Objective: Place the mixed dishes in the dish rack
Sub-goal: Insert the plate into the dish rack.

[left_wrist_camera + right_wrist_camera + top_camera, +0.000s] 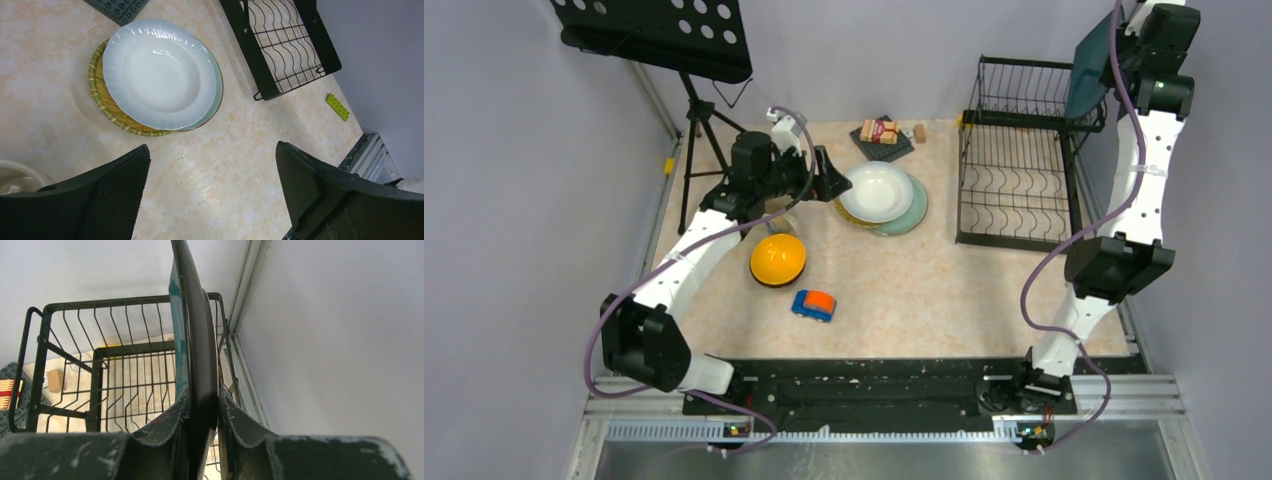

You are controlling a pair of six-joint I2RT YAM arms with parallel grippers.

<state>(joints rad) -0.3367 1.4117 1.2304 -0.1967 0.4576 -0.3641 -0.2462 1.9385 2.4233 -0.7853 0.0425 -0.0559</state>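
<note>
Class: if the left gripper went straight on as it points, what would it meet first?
The open left gripper likely meets the marbled beige tabletop well beyond the glossy white round plate ahead; depth is unclear.

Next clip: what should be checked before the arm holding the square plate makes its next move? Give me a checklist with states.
1. Right jaws shut on the dark teal square plate: ok.
2. Plate over the black wire dish rack: ok.
3. Plate edge lined up with a slot: cannot tell.
4. Rack slots in view free of dishes: ok.
5. Left jaws open, by the cream round plate, apart from the rack: ok.
</note>
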